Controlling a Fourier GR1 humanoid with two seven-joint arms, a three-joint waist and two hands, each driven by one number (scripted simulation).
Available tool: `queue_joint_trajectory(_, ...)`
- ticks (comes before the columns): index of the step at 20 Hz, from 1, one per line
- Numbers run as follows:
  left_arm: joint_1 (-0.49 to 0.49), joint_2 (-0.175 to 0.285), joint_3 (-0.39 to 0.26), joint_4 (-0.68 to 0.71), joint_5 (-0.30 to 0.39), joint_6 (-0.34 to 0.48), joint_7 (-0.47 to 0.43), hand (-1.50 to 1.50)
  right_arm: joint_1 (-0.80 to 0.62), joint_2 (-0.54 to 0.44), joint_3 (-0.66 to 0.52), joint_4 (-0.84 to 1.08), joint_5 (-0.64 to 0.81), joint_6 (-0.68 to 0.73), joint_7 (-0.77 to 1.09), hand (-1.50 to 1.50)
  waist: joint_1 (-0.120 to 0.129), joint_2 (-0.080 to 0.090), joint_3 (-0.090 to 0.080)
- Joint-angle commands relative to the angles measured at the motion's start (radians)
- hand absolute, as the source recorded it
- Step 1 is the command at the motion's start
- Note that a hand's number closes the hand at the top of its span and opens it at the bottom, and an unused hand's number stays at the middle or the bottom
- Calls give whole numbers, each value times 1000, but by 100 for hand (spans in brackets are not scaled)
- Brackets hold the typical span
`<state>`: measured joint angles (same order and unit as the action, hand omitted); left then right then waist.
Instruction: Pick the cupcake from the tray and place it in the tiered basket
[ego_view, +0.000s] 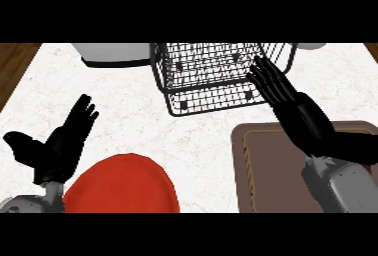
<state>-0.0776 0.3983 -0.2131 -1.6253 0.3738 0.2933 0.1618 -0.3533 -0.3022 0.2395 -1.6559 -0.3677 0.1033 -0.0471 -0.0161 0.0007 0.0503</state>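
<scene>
Now, on the white marbled desk (133, 105) two hands are in view, and each one holds nothing that can be seen. The right hand (279, 89) reaches up along the right side of the tiered basket (214, 102). Its fingers are straight and stretched, close together, and their tips lie over the wires of the upper tier's right wall. Whether they really touch the wire cannot be told. The left hand (63, 142) shows at the left side of the view, wide open, with the fingers pointing up and the thumb spread out to the left. It is well apart from the basket.

One basket stands at the far middle of the desk. It is of dark wire, and two tiers can be counted, an upper one and a lower one that comes out more toward the robot. One brown tray (269, 170) lies at the near right, just below the basket, and the right forearm crosses over its far right part. The bare part of the tray shows nothing on it. The cupcake is not visible in this view, so it cannot be told where it is.

One red round thing (122, 185) lies at the near left, beside the left hand. One grey-white vessel (114, 52) stands at the far left, just beside the basket, and one small white object (311, 45) shows behind the basket's right corner.
</scene>
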Motion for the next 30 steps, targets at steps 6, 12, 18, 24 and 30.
queue_joint_trajectory(6, 22, 34, -2, 22, -3, -55, -5, 0, 309, -188, -381, -78, 41, -75, -301, 150, -127, -13, -44)
queue_joint_trajectory(12, 10, -14, -47, 24, 21, -87, 11, 0, 545, 1, -599, 57, 82, -352, -503, -150, -71, -4, -47)
queue_joint_trajectory(18, -96, -82, -73, 122, -21, -83, 7, 0, 823, -21, -546, -125, 251, -330, -555, -150, -27, -2, -52)
queue_joint_trajectory(24, -101, -52, -62, 103, -17, -105, 24, 0, 1020, -91, -565, -316, 499, -497, -249, -150, -15, 4, -57)
queue_joint_trajectory(30, -107, -52, -63, 110, -11, -132, 25, 0, 1223, -65, -509, -568, 768, -535, 86, -150, 7, 10, -58)
